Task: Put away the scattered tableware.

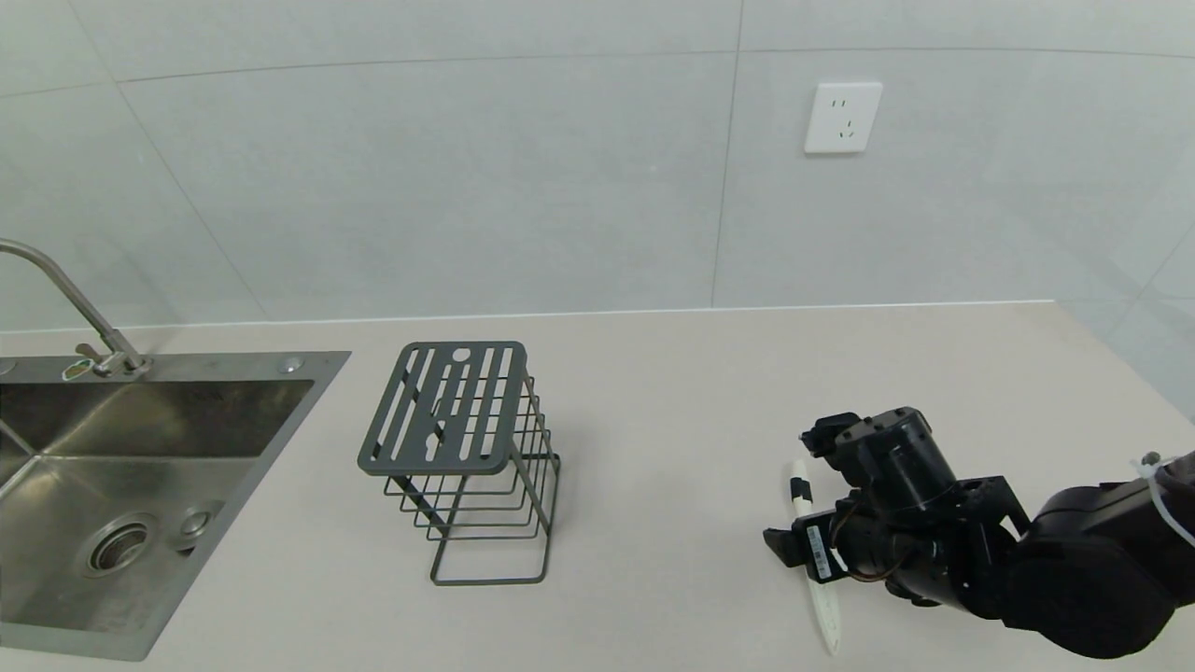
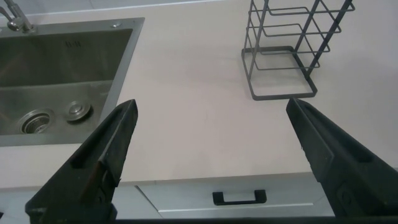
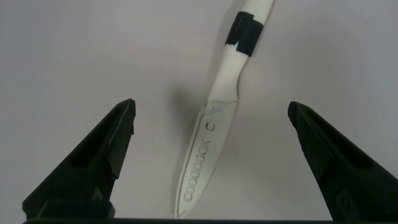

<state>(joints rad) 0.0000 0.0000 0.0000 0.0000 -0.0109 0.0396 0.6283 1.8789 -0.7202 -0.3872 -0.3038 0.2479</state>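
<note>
Right wrist view: the right gripper is released, with 1 finger on each side of the white plastic knife with a black-banded handle. The knife lies flat on the beige countertop, right of the dark wire rack. Its long axis runs near-to-far, handle far. The right arm is nearer.

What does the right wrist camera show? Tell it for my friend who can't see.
A slim white knife with a black band on its handle lies on the pale countertop. The open black pincer frames it, one finger each side.
</note>
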